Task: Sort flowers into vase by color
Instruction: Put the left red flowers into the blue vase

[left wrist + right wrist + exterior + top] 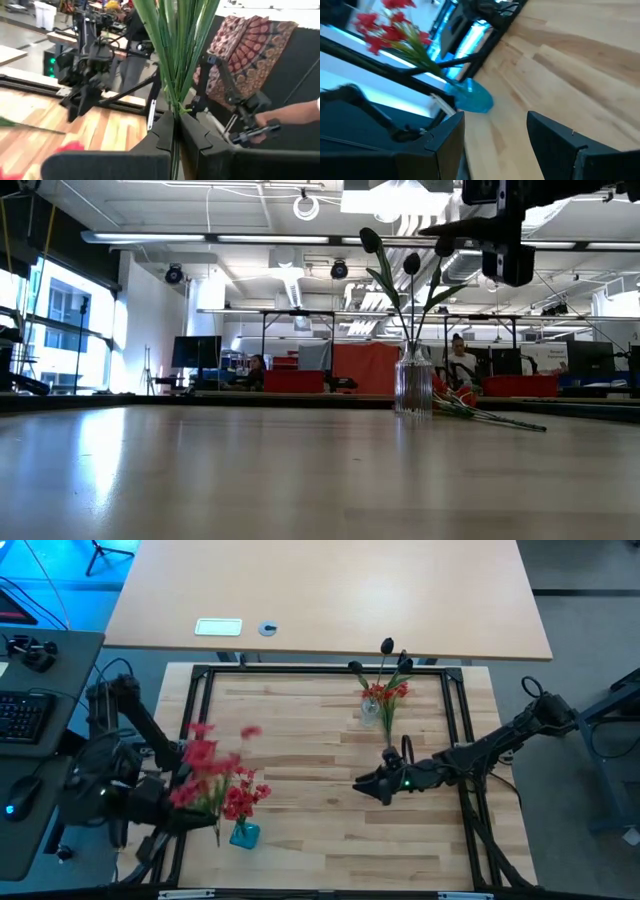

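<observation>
Two vases on the wooden table (320, 840): blue vase (244, 834) near the front left, clear vase (371, 710) at the back holding three dark-budded stems (405, 270), red sprigs (385, 693) lying beside. Left gripper (176, 131) clamped on red flowers (212, 775) above the blue vase. Right gripper (362, 783) mid-table, fingers apart, empty.

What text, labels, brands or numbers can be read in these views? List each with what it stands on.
None can be read.
White plate on the far tabletop: any print is too small to read.
Round disc beside it: no legible mark.
Blue vase and clear vase: no labels visible.
Signs and screens in the room behind: too blurred to read.
</observation>
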